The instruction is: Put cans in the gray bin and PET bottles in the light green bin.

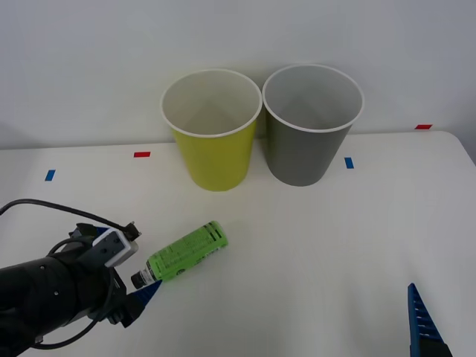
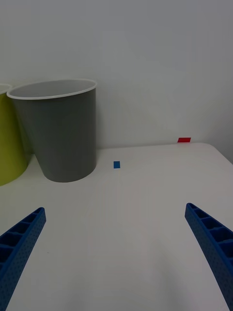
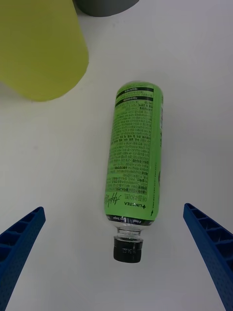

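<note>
Here, left gripper [image 3: 116,262] jaws wide (cap between), bottle [image 1: 186,253] lying flat, right gripper [image 2: 116,257] jaws wide.

white table [image 1: 320,253], 2 bins [image 1: 212,126], bottle [image 1: 186,253], tape marks [image 1: 141,155]

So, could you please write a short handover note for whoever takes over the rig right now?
Left hand: open, low over the table, fingers either side of the bottle's cap end, not gripping.
Right hand: open, idle at the near right of the table.
PET bottle: lying on its side on the white table, black cap toward the left hand, base toward the bins.
Light green bin and gray bin: upright, side by side at the far edge.
Done: nothing binned that I can see.
Left: grasp the bottle and drop it in the light green bin.
</note>
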`<act>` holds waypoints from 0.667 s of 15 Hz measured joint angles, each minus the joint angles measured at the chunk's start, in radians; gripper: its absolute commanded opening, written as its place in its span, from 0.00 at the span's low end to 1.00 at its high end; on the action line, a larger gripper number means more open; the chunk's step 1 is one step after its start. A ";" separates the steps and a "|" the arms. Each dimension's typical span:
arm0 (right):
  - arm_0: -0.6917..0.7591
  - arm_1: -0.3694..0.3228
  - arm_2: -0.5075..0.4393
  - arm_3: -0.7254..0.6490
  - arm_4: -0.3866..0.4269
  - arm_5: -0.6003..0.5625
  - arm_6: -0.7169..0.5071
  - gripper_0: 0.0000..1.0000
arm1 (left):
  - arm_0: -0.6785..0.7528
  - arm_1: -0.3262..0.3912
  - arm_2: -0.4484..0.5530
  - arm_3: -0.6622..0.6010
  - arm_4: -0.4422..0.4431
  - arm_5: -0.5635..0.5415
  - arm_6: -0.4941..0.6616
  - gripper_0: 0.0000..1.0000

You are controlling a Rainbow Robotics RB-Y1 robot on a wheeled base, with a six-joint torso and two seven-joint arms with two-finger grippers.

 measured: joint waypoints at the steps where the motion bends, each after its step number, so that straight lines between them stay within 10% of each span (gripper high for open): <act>1: 0.000 0.000 0.000 0.000 0.000 0.000 0.000 1.00 | -0.016 -0.018 0.000 0.000 0.028 0.027 -0.003 0.98; 10: 0.000 0.000 0.000 0.000 0.000 0.000 0.000 1.00 | -0.282 -0.129 -0.102 0.002 0.065 0.383 0.070 0.97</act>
